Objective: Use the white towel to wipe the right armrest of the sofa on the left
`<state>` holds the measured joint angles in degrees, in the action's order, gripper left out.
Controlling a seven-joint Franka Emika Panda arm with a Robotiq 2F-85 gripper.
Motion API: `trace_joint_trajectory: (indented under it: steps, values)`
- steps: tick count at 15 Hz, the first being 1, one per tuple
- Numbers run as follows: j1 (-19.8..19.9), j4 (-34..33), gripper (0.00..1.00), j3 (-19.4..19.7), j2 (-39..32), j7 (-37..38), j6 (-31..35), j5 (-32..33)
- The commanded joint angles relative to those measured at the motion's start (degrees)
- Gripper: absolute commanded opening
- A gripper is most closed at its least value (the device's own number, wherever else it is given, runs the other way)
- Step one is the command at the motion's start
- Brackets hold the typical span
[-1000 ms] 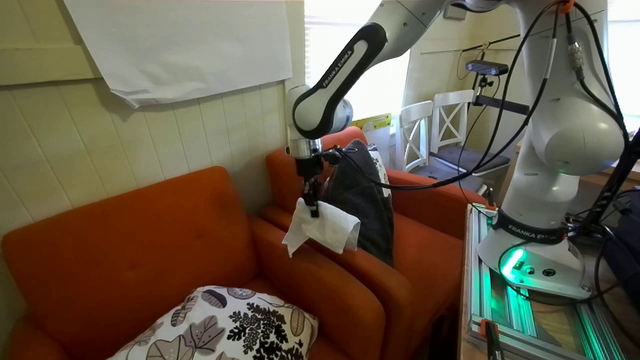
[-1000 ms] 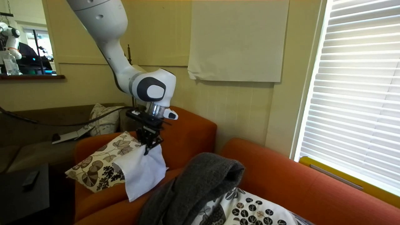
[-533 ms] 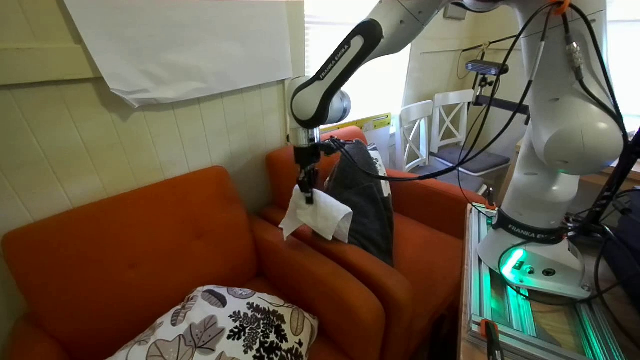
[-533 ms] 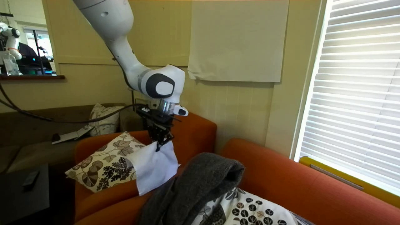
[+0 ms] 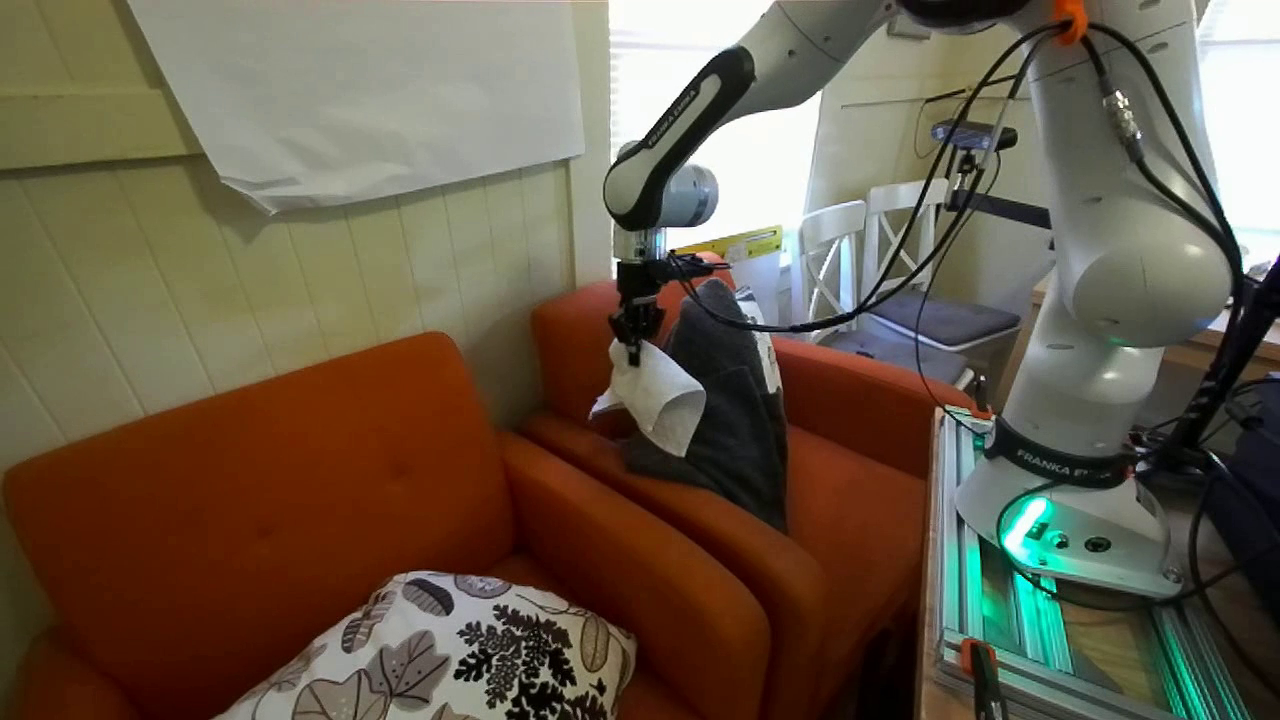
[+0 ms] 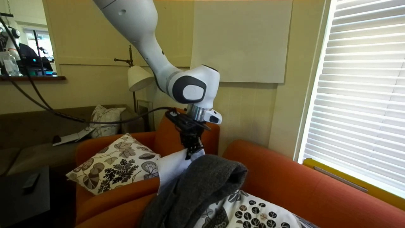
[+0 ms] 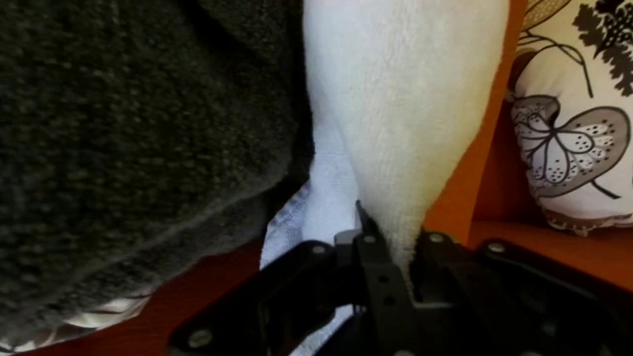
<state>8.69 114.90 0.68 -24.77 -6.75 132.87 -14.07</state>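
The white towel (image 5: pixel 658 398) hangs from my gripper (image 5: pixel 634 358), whose fingers are shut on it. In an exterior view the towel (image 6: pixel 171 166) hangs below the gripper (image 6: pixel 188 156), partly hidden behind a grey blanket. In the wrist view the towel (image 7: pixel 405 99) is bunched between the fingertips (image 7: pixel 393 227) and spreads away from them. The left sofa is orange, and its right armrest (image 5: pixel 640 560) lies beside the neighbouring sofa's armrest (image 5: pixel 750 545). The towel is over the neighbouring armrest's rear part, by the blanket. I cannot tell whether it touches either.
The dark grey blanket (image 5: pixel 735 440) leans on the neighbouring sofa, and stands close beside the towel in the wrist view (image 7: pixel 148 123). A leaf-patterned pillow (image 5: pixel 450 650) lies on the left sofa's seat. The wall (image 5: pixel 400 270) is behind the sofas. A cable (image 5: pixel 800 325) loops from the wrist.
My gripper has carried the towel up and back in an exterior view, away from the left sofa's armrest and toward the grey blanket. The grip on the towel looks unchanged.
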Motion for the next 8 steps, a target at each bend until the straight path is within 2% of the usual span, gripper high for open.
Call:
trace_joint_trajectory:
  steps: [1, 4, 8]
  values:
    - [1.7, 1.3, 0.03, 1.6, 0.5, 3.7, 1.7, -3.1]
    - [1.7, 4.5, 0.03, 3.3, 2.6, 6.6, 2.9, -2.2]
    - [-1.7, 9.7, 0.03, 7.6, 5.2, 13.5, 2.0, 7.2]
